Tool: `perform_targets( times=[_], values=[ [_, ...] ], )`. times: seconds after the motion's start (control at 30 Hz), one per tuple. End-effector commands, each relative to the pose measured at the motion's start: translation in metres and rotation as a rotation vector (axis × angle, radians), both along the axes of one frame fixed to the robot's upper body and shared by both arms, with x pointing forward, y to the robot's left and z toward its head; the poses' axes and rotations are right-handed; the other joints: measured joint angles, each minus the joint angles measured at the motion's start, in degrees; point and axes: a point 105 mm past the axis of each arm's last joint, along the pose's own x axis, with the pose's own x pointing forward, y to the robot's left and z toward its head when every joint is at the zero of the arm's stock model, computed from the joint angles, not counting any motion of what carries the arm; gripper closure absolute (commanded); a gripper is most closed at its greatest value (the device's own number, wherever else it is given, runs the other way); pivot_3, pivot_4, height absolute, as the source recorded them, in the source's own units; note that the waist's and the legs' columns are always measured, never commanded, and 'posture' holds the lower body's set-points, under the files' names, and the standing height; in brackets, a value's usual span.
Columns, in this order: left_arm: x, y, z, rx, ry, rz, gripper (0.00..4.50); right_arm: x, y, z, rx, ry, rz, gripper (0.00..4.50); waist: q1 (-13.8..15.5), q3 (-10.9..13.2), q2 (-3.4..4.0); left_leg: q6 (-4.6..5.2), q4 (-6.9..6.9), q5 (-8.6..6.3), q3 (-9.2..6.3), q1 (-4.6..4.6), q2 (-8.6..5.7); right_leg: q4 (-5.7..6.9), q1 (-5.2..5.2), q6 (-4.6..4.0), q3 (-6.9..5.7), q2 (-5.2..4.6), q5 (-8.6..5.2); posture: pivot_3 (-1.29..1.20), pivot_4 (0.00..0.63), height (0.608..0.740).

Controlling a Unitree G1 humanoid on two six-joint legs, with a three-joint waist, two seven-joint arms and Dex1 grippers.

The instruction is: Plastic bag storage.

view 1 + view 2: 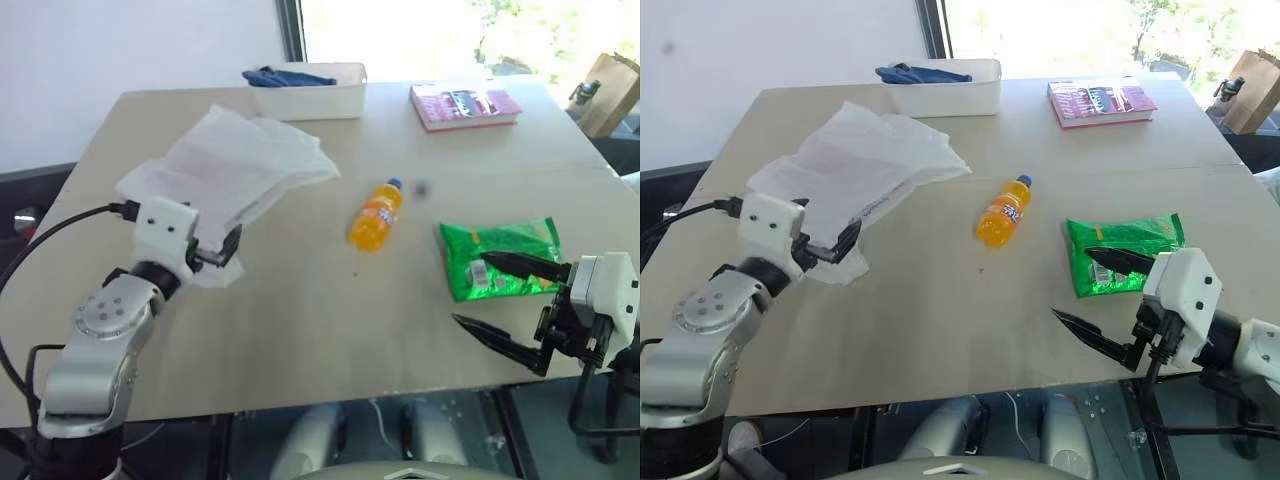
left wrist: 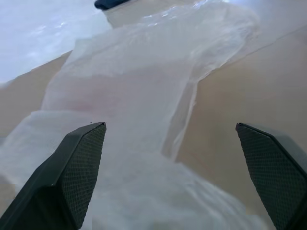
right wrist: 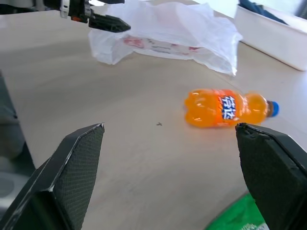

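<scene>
Plastic bag point(image 1: 235, 160) lies crumpled on table point(image 1: 300, 320), near edge just ahead of left gripper point(image 1: 835, 247), jaws spread, empty; thin film could slide or bunch if pinched shallowly; right gripper point(image 1: 500, 300), also released, hovers near snack packet point(image 1: 500, 255); bag mouth indiscernible.

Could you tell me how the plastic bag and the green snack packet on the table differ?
The plastic bag is translucent white and crinkled, spread wide; the green snack packet is opaque, bright green and far smaller. The bag lies by the open left gripper, the packet by the open right gripper. Both lie flat on the table, and neither is held.
</scene>
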Motion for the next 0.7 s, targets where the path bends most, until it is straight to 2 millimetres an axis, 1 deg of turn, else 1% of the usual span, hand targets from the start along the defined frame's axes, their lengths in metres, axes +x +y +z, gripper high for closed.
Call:
perform_targets(
  times=[0.03,0.13,0.2,0.27,0.3,0.33,0.37,0.4,0.43,0.47,0.53,0.57,0.6,0.7],
  values=[
    [0.011,-0.004,0.013,0.140,-0.030,0.074,0.00,-0.001,-0.005,0.000,-0.028,-0.032,0.026,0.05,0.9,0.0,-0.02,0.00,0.00,0.00,0.00,-0.01,0.00,-0.01,0.00,0.00,-0.01,0.00,0.00,0.00,0.150,0.740],
    [0.032,-0.003,0.007,0.208,0.056,0.126,0.00,0.000,-0.007,0.000,-0.024,-0.044,0.027,0.05,1.3,0.0,-0.05,-0.02,0.07,0.00,-0.08,-0.01,-0.01,0.10,0.01,0.00,-0.14,0.00,0.01,0.00,0.150,0.740],
    [0.047,-0.011,0.012,0.263,0.053,0.110,0.00,0.001,-0.008,0.000,-0.029,-0.055,0.026,0.05,1.2,0.1,-0.05,-0.02,0.08,0.00,-0.07,0.02,-0.01,0.21,0.01,0.00,-0.12,0.01,0.01,0.00,0.150,0.740],
    [0.061,-0.007,0.014,0.281,0.049,0.164,0.00,0.002,-0.008,-0.001,-0.026,-0.068,0.018,0.05,1.0,0.1,-0.10,-0.03,0.08,0.01,-0.06,-0.01,-0.02,0.26,-0.01,0.01,-0.10,0.01,0.01,0.00,0.150,0.740],
    [0.065,-0.008,0.014,0.314,0.050,0.165,0.00,0.002,-0.008,-0.001,-0.025,-0.073,0.016,0.05,0.9,0.1,-0.10,-0.04,0.08,0.02,-0.06,-0.01,-0.02,0.28,-0.02,0.01,-0.09,0.01,0.01,0.00,0.150,0.740],
    [0.068,-0.008,0.015,0.306,0.047,0.173,0.00,0.003,-0.007,-0.001,-0.023,-0.078,0.017,0.05,0.7,0.1,-0.12,-0.04,0.08,0.02,-0.06,-0.01,-0.01,0.28,-0.02,0.01,-0.08,0.02,0.00,0.00,0.150,0.740],
    [0.070,-0.012,0.018,0.283,0.035,0.166,0.00,0.003,-0.005,0.000,-0.020,-0.081,0.018,0.05,0.5,0.1,-0.12,-0.05,0.07,0.02,-0.02,-0.04,-0.01,0.27,-0.11,0.00,0.01,0.02,0.00,0.00,0.150,0.740],
    [0.069,-0.020,0.024,0.232,0.003,0.139,0.00,0.003,-0.004,0.000,-0.018,-0.084,0.018,0.05,0.5,0.1,-0.12,-0.05,0.07,0.02,0.01,-0.08,-0.01,0.26,-0.15,0.00,0.06,0.02,0.00,0.00,0.150,0.740],
    [0.063,-0.030,0.032,0.163,-0.037,0.100,0.00,0.002,-0.002,0.002,-0.014,-0.087,0.019,0.05,0.4,0.1,-0.13,-0.05,0.07,0.02,0.01,-0.11,-0.01,0.25,-0.18,0.00,0.07,0.01,0.00,0.00,0.150,0.740],
    [0.055,-0.036,0.037,0.130,-0.067,0.063,0.00,0.002,0.000,0.003,-0.009,-0.088,0.020,0.05,0.5,0.1,-0.15,-0.05,0.09,0.02,0.01,-0.21,-0.01,0.20,-0.24,0.00,0.07,0.01,0.00,0.00,0.150,0.740],
    [0.033,-0.038,0.042,0.094,-0.130,0.009,0.00,0.003,0.002,0.003,-0.008,-0.090,0.019,0.05,-0.1,0.1,-0.18,-0.05,0.20,0.02,0.01,-0.53,-0.01,0.20,-0.52,0.00,0.06,-0.02,0.00,0.00,0.150,0.740],
    [0.021,-0.038,0.044,0.121,-0.173,-0.034,0.00,0.004,0.002,0.002,-0.012,-0.091,0.015,0.05,-0.5,0.1,-0.17,-0.05,0.20,0.03,0.01,-0.63,-0.01,0.19,-0.61,0.00,0.08,-0.08,0.01,0.00,0.150,0.740],
    [0.010,-0.034,0.039,0.126,-0.172,-0.045,0.00,0.006,0.003,0.002,-0.013,-0.090,0.013,0.05,-0.6,0.1,-0.16,-0.06,0.18,0.02,0.01,-0.60,0.01,0.16,-0.61,-0.01,0.10,-0.10,0.00,0.00,0.150,0.740],
    [-0.012,-0.001,0.011,0.125,-0.078,0.051,0.00,0.011,0.006,0.003,-0.003,-0.092,0.016,0.05,-0.7,0.1,-0.08,-0.09,0.08,0.00,0.05,-0.46,0.06,0.15,-0.58,-0.02,0.22,-0.07,0.00,0.00,0.150,0.740]
  ],
)
